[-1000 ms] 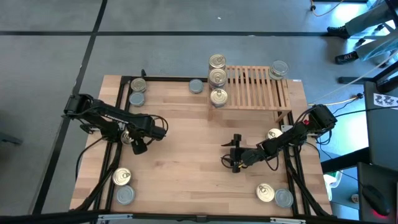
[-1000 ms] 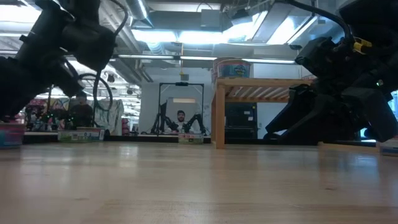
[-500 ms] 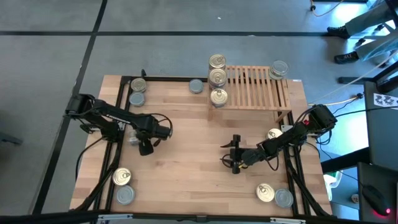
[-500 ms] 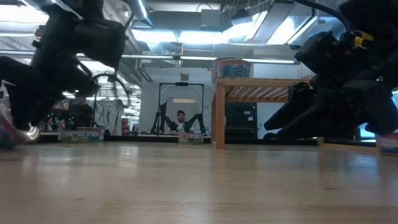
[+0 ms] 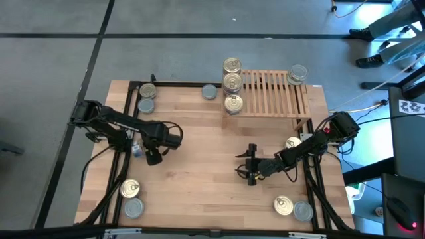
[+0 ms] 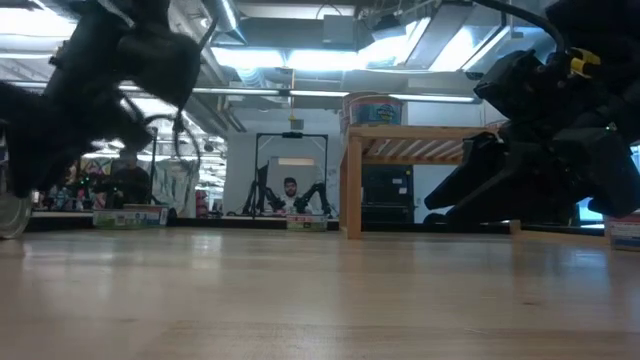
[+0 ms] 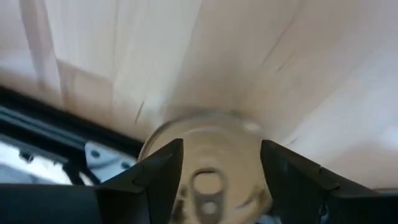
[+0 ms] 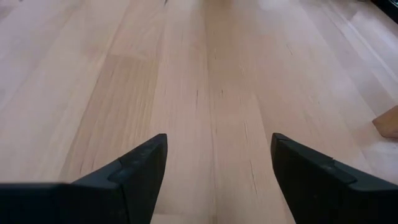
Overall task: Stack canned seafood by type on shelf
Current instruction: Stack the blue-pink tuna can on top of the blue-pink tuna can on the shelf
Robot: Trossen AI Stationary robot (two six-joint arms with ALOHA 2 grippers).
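A gold pull-tab can (image 7: 211,168) sits between the fingers of my left gripper (image 5: 150,154) over the table's left half. In the low view this can (image 6: 10,214) is off the tabletop and tilted. My right gripper (image 5: 251,174) stands open over bare wood right of centre, with nothing between its fingers (image 8: 137,168). The shelf (image 5: 272,94) stands at the far right. Gold-topped cans (image 5: 232,81) sit in a row at its left end, and a silver-topped can (image 5: 298,73) at its far right corner. My left gripper holds the can between its two fingers, one on each side of the round wall (image 7: 252,134). The fingers come from above, slanting down. The can's pull-tab top faces the wrist. The can is tilted and clear of the table.
Loose cans lie near the table's corners: two at far left (image 5: 147,97), one silver (image 5: 210,92) beside the shelf, two at near left (image 5: 132,198), two at near right (image 5: 293,207), and one gold (image 5: 293,143) by the right arm. The table's middle is bare wood.
The can in my left gripper was already held off the table a second ago. It has tipped, staying between the fingers. The right arm has kept still.
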